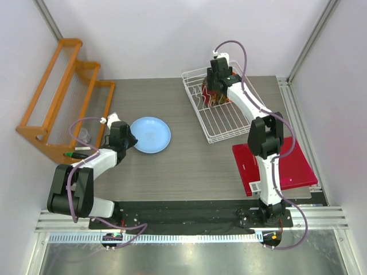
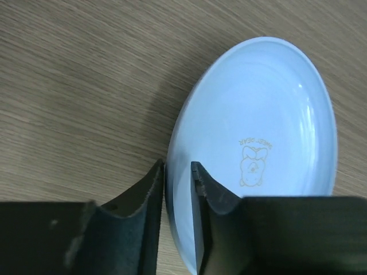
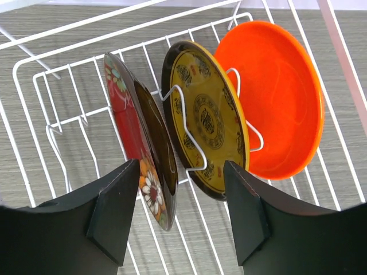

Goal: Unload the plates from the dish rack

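The light blue plate [image 1: 150,135] lies flat on the table left of centre. My left gripper [image 1: 131,139] is slightly open around its near left rim, one finger under the rim and one on the inner face, as the left wrist view shows [image 2: 178,169] on the plate [image 2: 258,114]. The white wire dish rack [image 1: 221,123] stands at the back right. In it stand on edge the dark red floral plate [image 3: 129,126], the yellow patterned plate [image 3: 209,114] and the orange plate [image 3: 275,97]. My right gripper [image 3: 182,166] is open above them, its jaws either side of the red plate's edge.
An orange wooden stepped rack [image 1: 63,97] stands along the left wall. A flat red rectangle [image 1: 287,166] lies at the right, in front of the dish rack. The rack's wire dividers [image 3: 189,132] run between the plates.
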### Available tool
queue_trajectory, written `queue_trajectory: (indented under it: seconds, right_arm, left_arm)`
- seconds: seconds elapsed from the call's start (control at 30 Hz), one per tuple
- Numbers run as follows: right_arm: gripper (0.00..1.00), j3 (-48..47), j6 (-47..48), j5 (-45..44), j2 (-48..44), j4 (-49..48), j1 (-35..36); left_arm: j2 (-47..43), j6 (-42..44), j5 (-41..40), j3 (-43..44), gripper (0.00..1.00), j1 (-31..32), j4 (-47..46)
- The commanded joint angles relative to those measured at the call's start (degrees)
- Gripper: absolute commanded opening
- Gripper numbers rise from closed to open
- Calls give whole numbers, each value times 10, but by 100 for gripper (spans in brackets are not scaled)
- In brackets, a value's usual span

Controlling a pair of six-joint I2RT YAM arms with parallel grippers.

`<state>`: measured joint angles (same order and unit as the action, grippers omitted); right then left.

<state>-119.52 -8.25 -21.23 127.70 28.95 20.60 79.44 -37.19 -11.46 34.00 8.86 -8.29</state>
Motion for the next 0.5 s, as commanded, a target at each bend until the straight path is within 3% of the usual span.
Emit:
queue_trajectory:
  seconds: [0.0,0.03,0.13,0.23,0.47]
  right_arm:
    - [65,-47,28,-16,3,1,1]
    - [64,-49,30,-17,5,1,1]
    - [55,-56,32,-8,18,1,1]
    - [50,-64,33,-4,26,4,1]
    - [47,-96,38,-1,55,21,1]
  left_arm:
    - [13,5,-24,6,29,-2,-8]
    - [12,4,-26,5,50,-2,-8]
    - [5,3,-36,5,81,-2,-3]
    - [-9,8,-44,12,89,-2,13]
    - [-69,12,-31,21,94,-2,33]
